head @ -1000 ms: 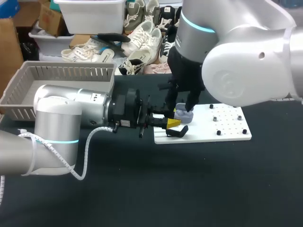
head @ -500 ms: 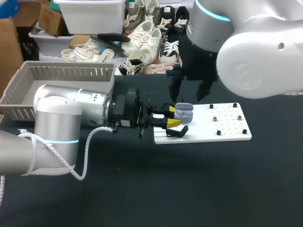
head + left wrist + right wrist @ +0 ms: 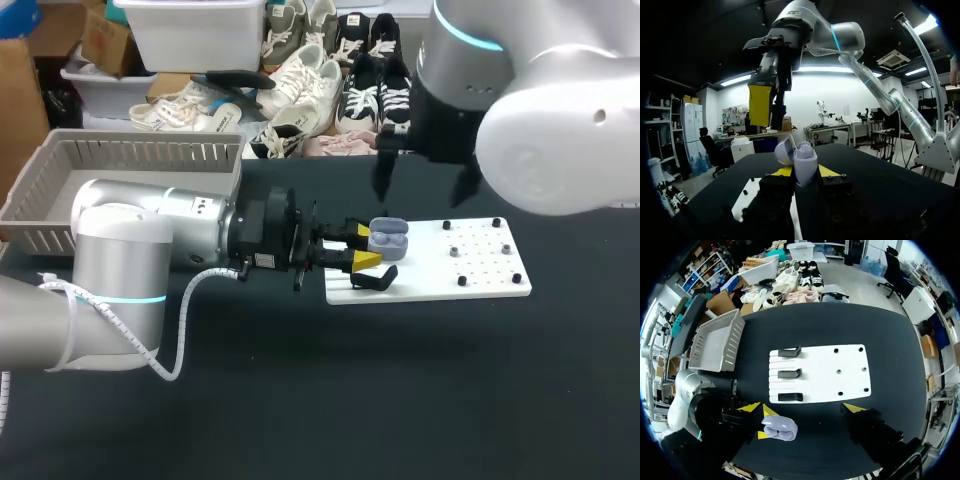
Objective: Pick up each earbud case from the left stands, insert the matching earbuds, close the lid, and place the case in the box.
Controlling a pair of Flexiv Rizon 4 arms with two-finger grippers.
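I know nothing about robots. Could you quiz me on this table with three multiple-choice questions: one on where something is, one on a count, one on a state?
1. Where is the pale purple earbud case?
A. In the grey basket.
B. Between the left arm's fingers.
C. Lying alone on the dark table.

2. How many black stands are on the white board?
A. One.
B. Three.
C. Six.

3. The case's lid is:
A. open.
B. shut.
C. missing.

Answers:
1 B, both fingers press the case from opposite sides.
2 B, the right wrist view shows three stands in a column.
3 A, the lid tilts back from the body in the left wrist view.
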